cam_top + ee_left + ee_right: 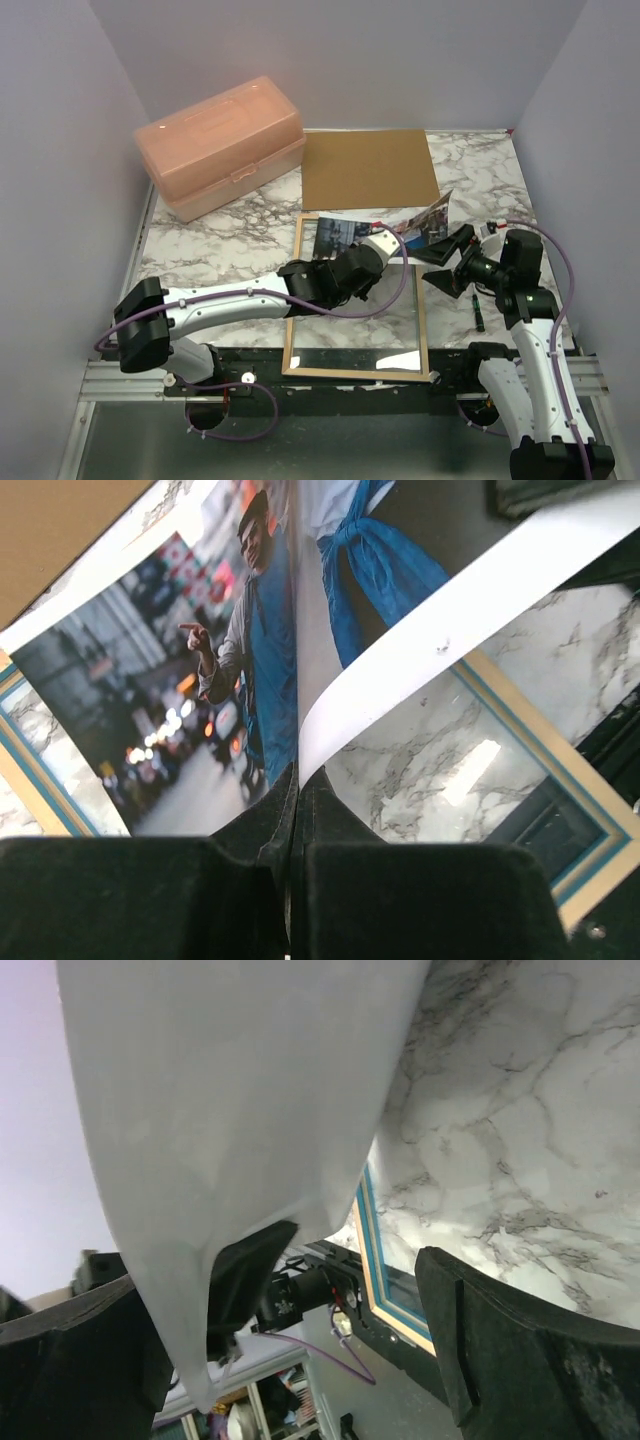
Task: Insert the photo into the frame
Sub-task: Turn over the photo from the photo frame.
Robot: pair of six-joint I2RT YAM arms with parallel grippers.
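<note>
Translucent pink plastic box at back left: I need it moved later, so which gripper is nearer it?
Left. The left gripper, shut on the colour street photo, is right of the pink box and closer to the bases; the open right gripper is farther right.

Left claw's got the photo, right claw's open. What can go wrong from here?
1. The left claw pinches the photo at one edge only and the sheet curls over, white back showing; pushing it down could crease it.
2. The right claw is open, but the photo's corner hangs against it; pulling away could drag the sheet.
3. The photo's right end reaches past the rail of the frame, so it may settle on the wood, not inside.
</note>
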